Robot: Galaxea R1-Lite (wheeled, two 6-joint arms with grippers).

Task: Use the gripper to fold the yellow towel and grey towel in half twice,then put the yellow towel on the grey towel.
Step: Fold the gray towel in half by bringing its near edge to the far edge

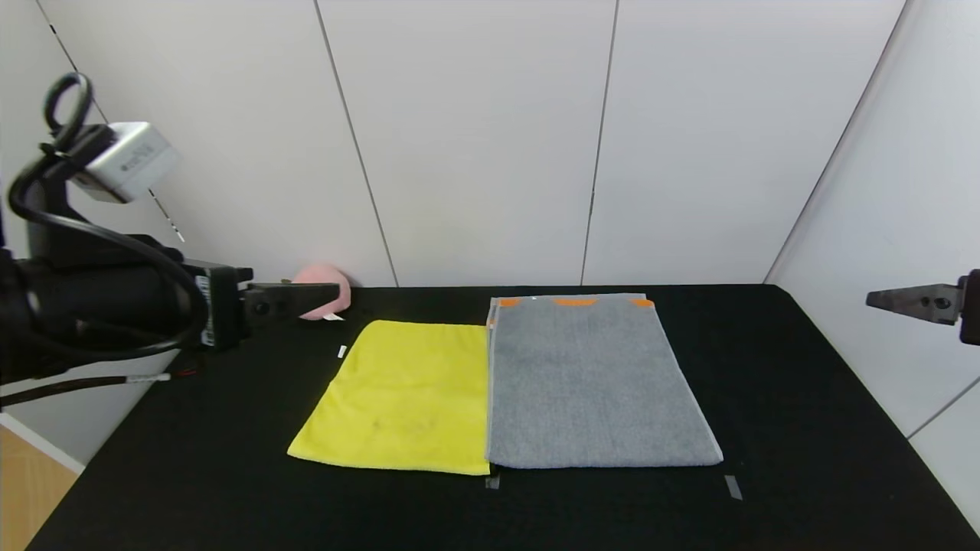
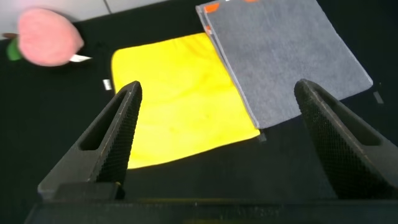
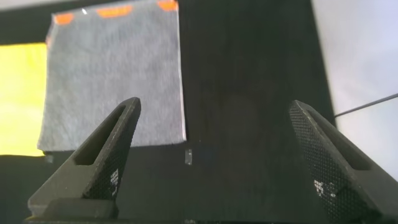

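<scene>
Yellow, grey and pink on black

The yellow towel (image 1: 398, 398) is plain bright yellow with a small white tag; the grey towel (image 1: 593, 386) is flat grey with orange patches along its far edge. The table (image 1: 804, 428) is black; a pink plush peach (image 1: 325, 287) sits at its far-left edge.

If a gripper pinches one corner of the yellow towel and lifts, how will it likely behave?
The yellow towel looks thin and lies flat, so it would probably droop limply from the pinched corner. It seems light, likely lifting easily. Its edge touches the grey towel, so dragging might nudge that.
</scene>
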